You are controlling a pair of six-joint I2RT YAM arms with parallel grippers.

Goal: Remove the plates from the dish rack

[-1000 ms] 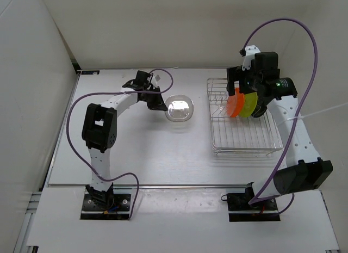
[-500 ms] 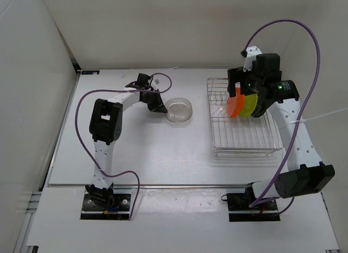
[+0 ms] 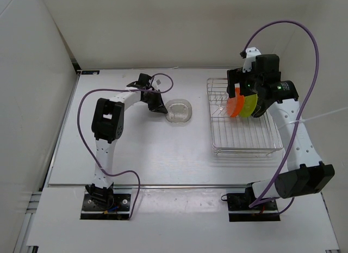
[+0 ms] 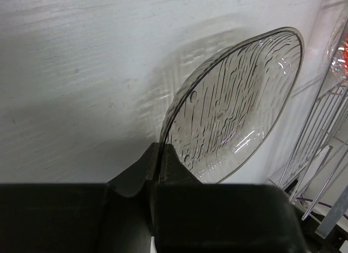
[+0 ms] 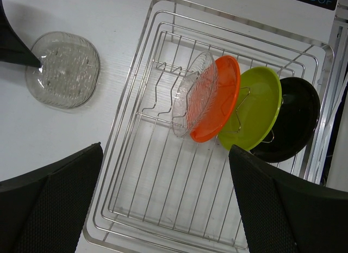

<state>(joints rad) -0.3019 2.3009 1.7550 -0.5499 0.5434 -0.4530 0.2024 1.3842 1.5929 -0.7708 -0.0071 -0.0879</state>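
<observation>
Shiny wire rack (image 5: 163,201), textured clr plastic plate (image 4: 234,111)

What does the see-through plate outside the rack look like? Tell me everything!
The clear plate is square with rounded corners, shallow and see-through. It looks like plastic, with wavy ribs and tiny dots moulded in. It lies low on the white table, left of the dish rack and not touching it. The left pincer is shut on its rim, on the side away from the rack. I cannot tell whether it rests fully flat. It looks empty and unbroken.
</observation>
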